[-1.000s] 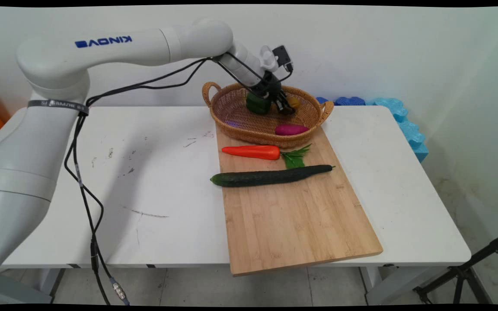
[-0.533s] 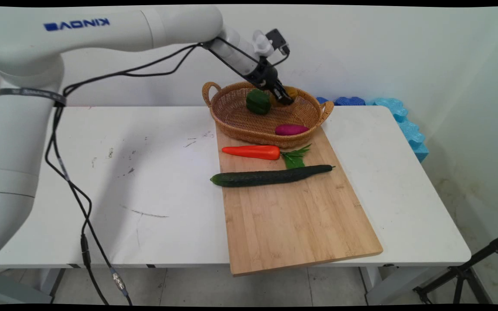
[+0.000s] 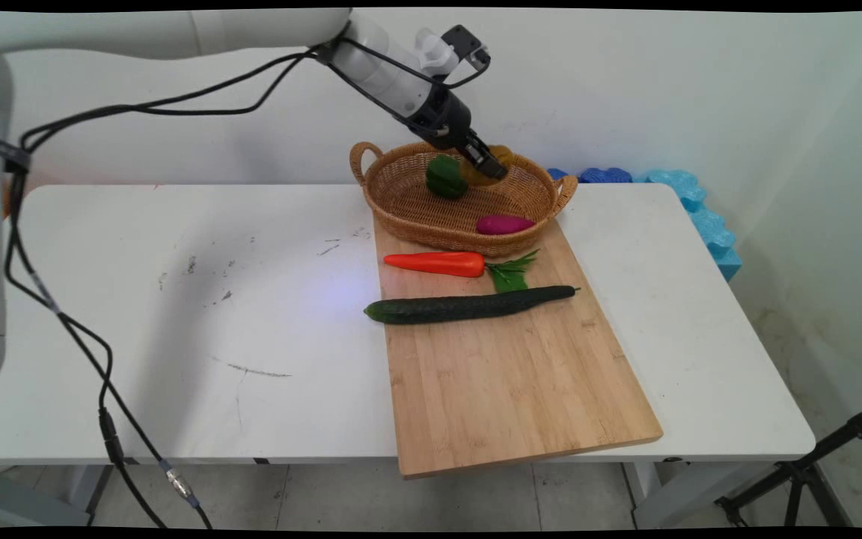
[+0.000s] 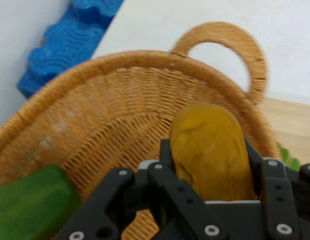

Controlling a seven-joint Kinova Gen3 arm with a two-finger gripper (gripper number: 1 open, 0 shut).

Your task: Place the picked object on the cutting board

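A white desk (image 3: 251,314) stands against a pale wall. A bamboo cutting board (image 3: 506,374) lies on its right half, running from the near edge, which it overhangs slightly, back toward the far edge. At the board's far end sits an oval wicker basket (image 3: 416,217) with two handles. A blue foam mat (image 3: 700,209) leans behind the desk's far right corner. Across the board lies a long dark cucumber (image 3: 468,305); just beyond it, near the basket, a toy carrot (image 3: 438,263) with green leaves. Inside the basket rest a green pepper (image 3: 446,177) at the far side and a purple sweet potato (image 3: 503,224) at the near rim. The black gripper (image 4: 210,200) hangs above the basket's far side, its jaws clamped on a yellow-brown potato (image 4: 210,150), which is raised off the basket's floor.
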